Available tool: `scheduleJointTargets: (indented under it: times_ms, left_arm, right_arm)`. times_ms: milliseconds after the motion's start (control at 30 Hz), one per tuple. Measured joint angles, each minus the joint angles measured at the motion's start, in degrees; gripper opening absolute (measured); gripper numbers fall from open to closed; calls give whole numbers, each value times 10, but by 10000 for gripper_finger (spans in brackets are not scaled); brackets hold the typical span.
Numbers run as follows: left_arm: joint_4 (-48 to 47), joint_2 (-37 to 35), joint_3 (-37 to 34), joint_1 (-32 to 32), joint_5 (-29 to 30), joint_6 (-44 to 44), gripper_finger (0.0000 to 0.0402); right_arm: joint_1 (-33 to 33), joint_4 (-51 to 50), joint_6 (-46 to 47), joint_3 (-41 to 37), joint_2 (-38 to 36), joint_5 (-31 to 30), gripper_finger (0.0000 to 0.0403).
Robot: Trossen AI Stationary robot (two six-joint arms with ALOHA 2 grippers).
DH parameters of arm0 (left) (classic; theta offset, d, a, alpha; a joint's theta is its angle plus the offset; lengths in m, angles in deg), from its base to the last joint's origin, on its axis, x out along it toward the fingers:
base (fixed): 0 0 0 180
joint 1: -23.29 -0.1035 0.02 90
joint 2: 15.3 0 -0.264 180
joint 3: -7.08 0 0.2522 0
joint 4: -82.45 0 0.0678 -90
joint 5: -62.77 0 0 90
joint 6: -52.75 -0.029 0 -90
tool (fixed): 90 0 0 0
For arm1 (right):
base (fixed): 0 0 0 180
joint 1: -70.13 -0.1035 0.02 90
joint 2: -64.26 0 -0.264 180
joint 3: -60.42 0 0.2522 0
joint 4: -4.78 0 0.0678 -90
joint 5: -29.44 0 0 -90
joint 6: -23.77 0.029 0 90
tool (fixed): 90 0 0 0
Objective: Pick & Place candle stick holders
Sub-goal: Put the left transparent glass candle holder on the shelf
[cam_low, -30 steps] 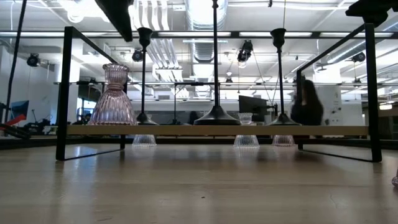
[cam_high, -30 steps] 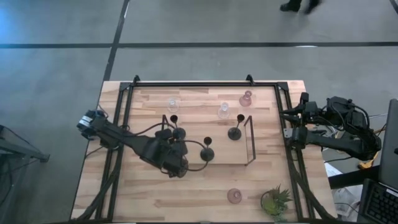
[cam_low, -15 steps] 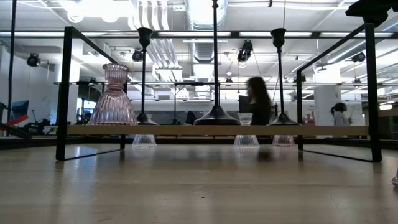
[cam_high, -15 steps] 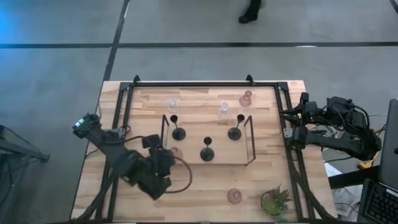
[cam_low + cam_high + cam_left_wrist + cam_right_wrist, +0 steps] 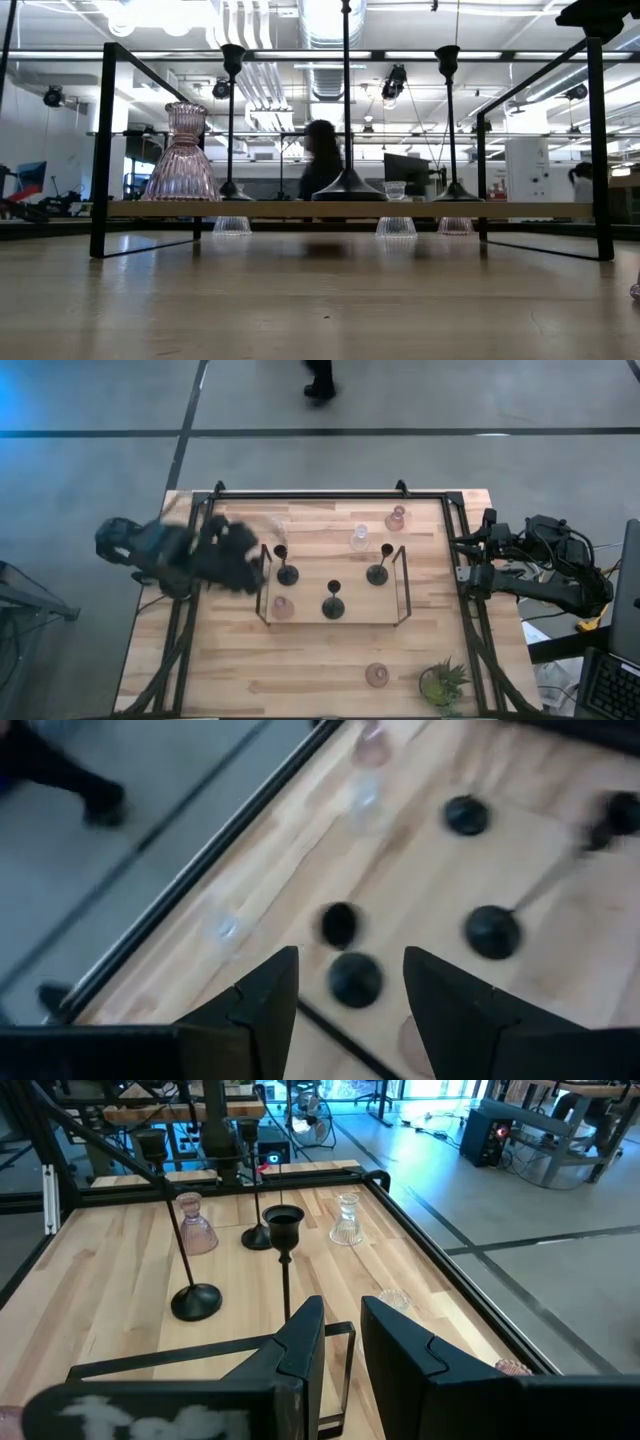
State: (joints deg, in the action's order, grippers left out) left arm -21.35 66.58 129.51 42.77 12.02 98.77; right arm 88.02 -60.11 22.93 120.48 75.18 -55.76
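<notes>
Left gripper [image 5: 345, 995], fingers apart w/ nothing held, is hovering near clear ribbed glass holder [image 5: 277, 528], prob. lining up a pick; right gripper [image 5: 340, 1342] is parked above table's right edge, narrow gap, empty.

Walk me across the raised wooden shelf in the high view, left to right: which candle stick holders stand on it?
Pink-tinted glass holder → black holder with round base and thin stem just behind it → black holder at the shelf's front middle → black holder nearest the right rail.
</notes>
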Motion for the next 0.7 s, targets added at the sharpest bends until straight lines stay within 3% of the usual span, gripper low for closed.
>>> scheduleJointTargets:
  times_ms: [200,333,700]
  left_arm:
    - [50,5,-1,-237,-160,-157,185]
    - [52,45,-2,-355,-250,-218,185]
    - [82,109,-3,-488,-265,-347,185]
  right_arm:
    - [0,0,0,0,0,0,63]
    - [0,0,0,0,0,0,63]
    - [0,0,0,0,0,0,63]
